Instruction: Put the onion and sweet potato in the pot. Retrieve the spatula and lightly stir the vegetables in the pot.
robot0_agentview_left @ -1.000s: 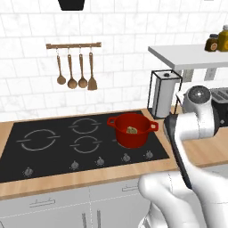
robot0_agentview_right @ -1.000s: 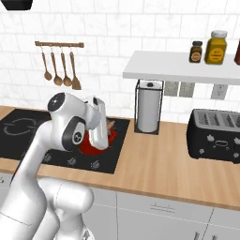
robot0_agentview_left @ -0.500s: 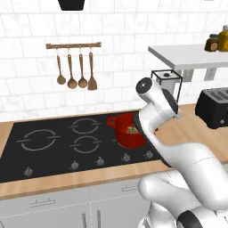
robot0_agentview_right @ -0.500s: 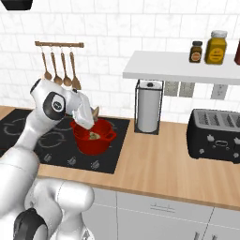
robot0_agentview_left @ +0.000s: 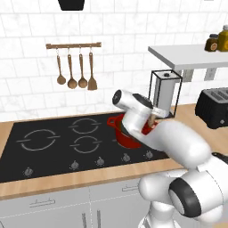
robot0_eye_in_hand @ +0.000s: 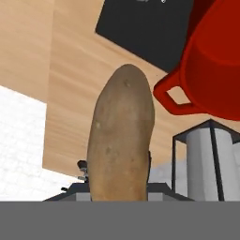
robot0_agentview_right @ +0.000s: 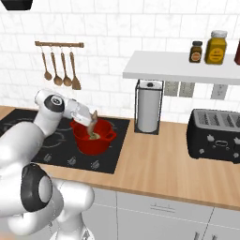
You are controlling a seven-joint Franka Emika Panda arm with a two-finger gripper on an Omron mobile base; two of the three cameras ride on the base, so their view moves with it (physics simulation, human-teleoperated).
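The brown sweet potato [robot0_eye_in_hand: 122, 140] is clamped between the jaws of my gripper [robot0_eye_in_hand: 117, 165] and stands up along the hand view. From the right base view, the gripper [robot0_agentview_right: 88, 118] hangs tilted just over the rim of the red pot [robot0_agentview_right: 96, 145], and the sweet potato [robot0_agentview_right: 93, 123] points down into it. A pale yellowish onion [robot0_agentview_right: 95, 136] lies inside the pot. My arm covers much of the pot [robot0_agentview_left: 127, 139] in the left base view. The spatula [robot0_agentview_left: 91, 73] hangs rightmost on the wall rail.
The pot stands on the black cooktop [robot0_agentview_left: 53, 142], at its right burner. A paper towel holder [robot0_agentview_right: 147, 110] stands just right of the cooktop, with a black toaster [robot0_agentview_right: 218, 136] farther right. Jars [robot0_agentview_right: 215, 47] sit on the shelf above. Wooden spoons [robot0_agentview_left: 71, 73] hang beside the spatula.
My arm has moved closer to the pot, carrying the sweet potato. The gripper now sits lower, at the pot's rim.
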